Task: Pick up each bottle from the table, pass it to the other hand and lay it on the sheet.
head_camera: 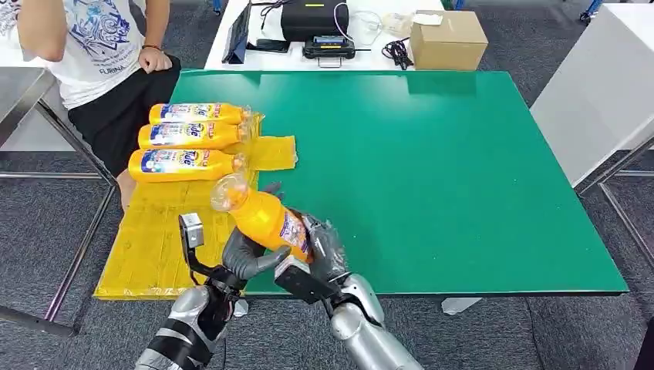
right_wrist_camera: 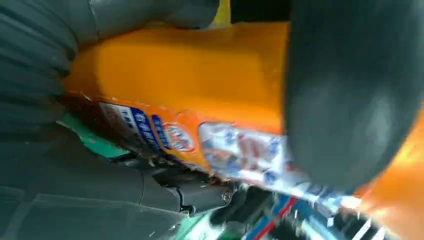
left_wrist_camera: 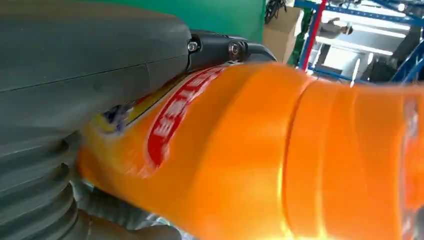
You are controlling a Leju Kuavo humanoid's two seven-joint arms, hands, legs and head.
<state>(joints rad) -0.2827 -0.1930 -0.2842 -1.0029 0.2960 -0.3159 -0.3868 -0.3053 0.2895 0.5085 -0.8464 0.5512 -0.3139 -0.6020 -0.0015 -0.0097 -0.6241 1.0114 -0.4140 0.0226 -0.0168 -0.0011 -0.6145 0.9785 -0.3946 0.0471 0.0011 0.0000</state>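
Both hands are at the same orange bottle right now, held up tilted over the near edge of the green table. The left hand is open beside it, the right hand grips its base. Three more bottles lie on the yellow sheet.

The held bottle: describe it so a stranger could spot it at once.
Find the green table, then its near edge beside the yellow sheet. There an orange bottle sits tilted between the left robot hand and right robot hand. Unlike the three bottles lying flat on the sheet, it is off the surface.
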